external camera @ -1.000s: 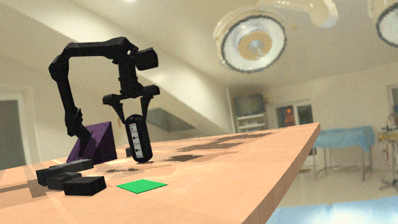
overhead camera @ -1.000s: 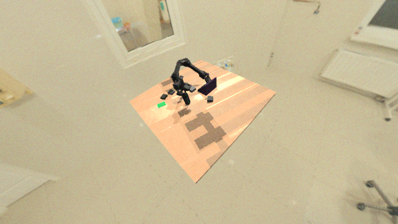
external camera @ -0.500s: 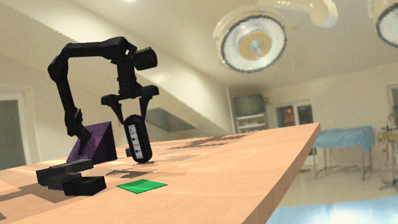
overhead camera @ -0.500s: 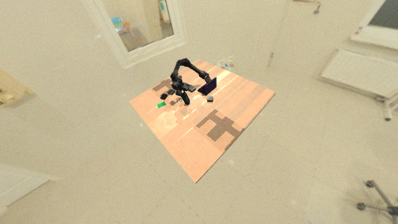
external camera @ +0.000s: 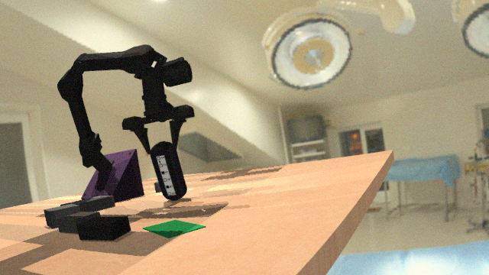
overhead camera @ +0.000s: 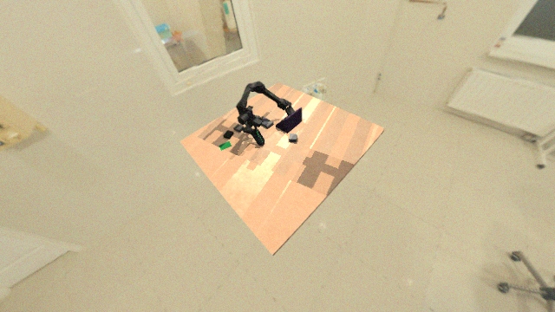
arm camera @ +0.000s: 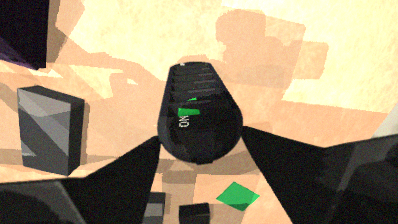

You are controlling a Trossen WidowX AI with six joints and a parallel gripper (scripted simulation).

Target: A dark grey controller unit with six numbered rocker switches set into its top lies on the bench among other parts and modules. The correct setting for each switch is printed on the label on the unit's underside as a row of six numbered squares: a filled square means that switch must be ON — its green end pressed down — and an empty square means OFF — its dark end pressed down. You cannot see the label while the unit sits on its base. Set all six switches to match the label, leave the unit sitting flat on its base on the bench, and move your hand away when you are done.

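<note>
The dark grey controller unit hangs nearly upright, slightly tilted, its lower end just above the bench. My gripper is shut on its upper end, one finger on each side. The white label on its underside faces the exterior view. It shows a row of small squares; the third and fifth from the top look filled, and the end ones are too small to read surely. The wrist view shows the switch face steeply foreshortened, with green beside ON lettering; most switch positions are unreadable.
A purple wedge stands by the arm's base. A grey block and a black block lie among other modules. A green flat piece lies near the black block. Another grey block lies beyond the wedge.
</note>
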